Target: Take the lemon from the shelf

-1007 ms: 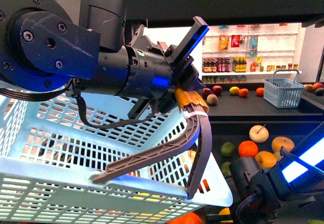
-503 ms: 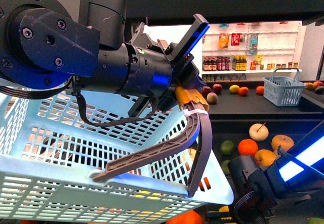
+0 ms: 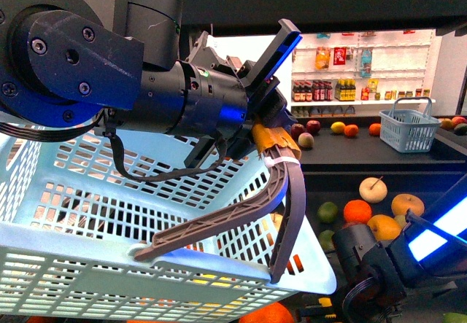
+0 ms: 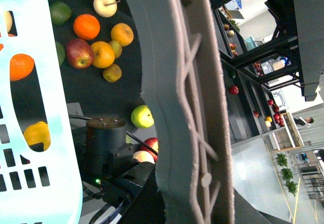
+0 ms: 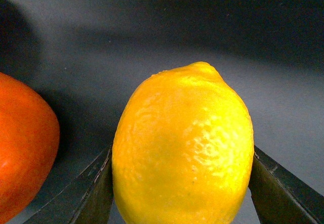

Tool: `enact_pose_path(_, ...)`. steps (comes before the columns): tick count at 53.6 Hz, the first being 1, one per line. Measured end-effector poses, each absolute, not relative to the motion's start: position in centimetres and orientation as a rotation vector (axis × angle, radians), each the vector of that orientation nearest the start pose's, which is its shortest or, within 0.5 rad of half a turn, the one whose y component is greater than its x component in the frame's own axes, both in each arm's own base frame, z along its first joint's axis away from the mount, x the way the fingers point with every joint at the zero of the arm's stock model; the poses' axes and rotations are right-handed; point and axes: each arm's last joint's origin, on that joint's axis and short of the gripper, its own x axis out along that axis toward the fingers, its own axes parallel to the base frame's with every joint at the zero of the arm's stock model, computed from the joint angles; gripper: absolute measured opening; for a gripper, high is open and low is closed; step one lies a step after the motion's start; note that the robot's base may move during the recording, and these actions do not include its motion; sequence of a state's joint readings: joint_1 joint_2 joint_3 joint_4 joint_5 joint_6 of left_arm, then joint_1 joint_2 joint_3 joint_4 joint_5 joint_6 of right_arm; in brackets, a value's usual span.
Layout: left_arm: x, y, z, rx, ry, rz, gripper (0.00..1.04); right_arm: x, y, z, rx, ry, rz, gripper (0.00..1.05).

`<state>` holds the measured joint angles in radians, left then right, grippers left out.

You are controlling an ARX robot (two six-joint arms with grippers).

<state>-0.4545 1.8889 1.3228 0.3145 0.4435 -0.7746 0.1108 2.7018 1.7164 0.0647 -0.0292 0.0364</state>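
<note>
Yellow lemon (image 5: 183, 148), clamped in right gripper (image 5: 185, 196) at five o'clock, awaited lifting off shelf (image 5: 152, 32); left gripper (image 3: 273, 144) clutched basket handle (image 3: 219, 228).

Front view: big basket (image 3: 109, 221) fills 7–9 o'clock, hung by its handle (image 3: 286, 192) from L gripper (image 3: 276, 142). Behind, at 2 o'clock, small basket (image 3: 408, 130) on shelf (image 3: 350, 152) upper tray. R wrist view: lemon (image 5: 185, 133) between fingers (image 5: 93, 191) of R gripper (image 5: 181, 155), touching both; prob. an orange (image 5: 23, 143) just beside.
</note>
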Motion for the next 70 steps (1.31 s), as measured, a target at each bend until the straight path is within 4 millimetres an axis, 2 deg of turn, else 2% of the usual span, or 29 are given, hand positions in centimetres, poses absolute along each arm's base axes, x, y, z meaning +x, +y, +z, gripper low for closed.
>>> enact_pose_path(13,38.3,-20.1,25.0,-0.715,0.592,-0.746,0.07,49.5,3.4,2.1,-0.002,0.82,0.1,0.66)
enact_pose_path(26,38.3,-20.1,25.0,-0.715,0.592,-0.746,0.07,47.3,1.3,7.1,0.013,0.75,0.111,0.65)
enact_pose_path(34,38.3,-20.1,25.0,-0.715,0.592,-0.746,0.07,46.0,0.8,10.4,0.027,0.699,0.139,0.65)
enact_pose_path(44,38.3,-20.1,25.0,-0.715,0.592,-0.746,0.07,45.0,0.7,15.7,0.047,0.595,0.176,0.65)
enact_pose_path(49,38.3,-20.1,25.0,-0.715,0.592,-0.746,0.07,44.4,1.0,18.3,0.074,0.548,0.205,0.65)
enact_pose_path(56,38.3,-20.1,25.0,-0.715,0.592,-0.746,0.07,43.7,2.3,20.7,0.105,0.51,0.249,0.65)
enact_pose_path(63,38.3,-20.1,25.0,-0.716,0.592,-0.746,0.07,43.0,4.9,22.2,0.144,0.5,0.322,0.65)
enact_pose_path(70,38.3,-20.1,25.0,-0.716,0.592,-0.746,0.07,42.5,6.9,22.7,0.177,0.502,0.368,0.65)
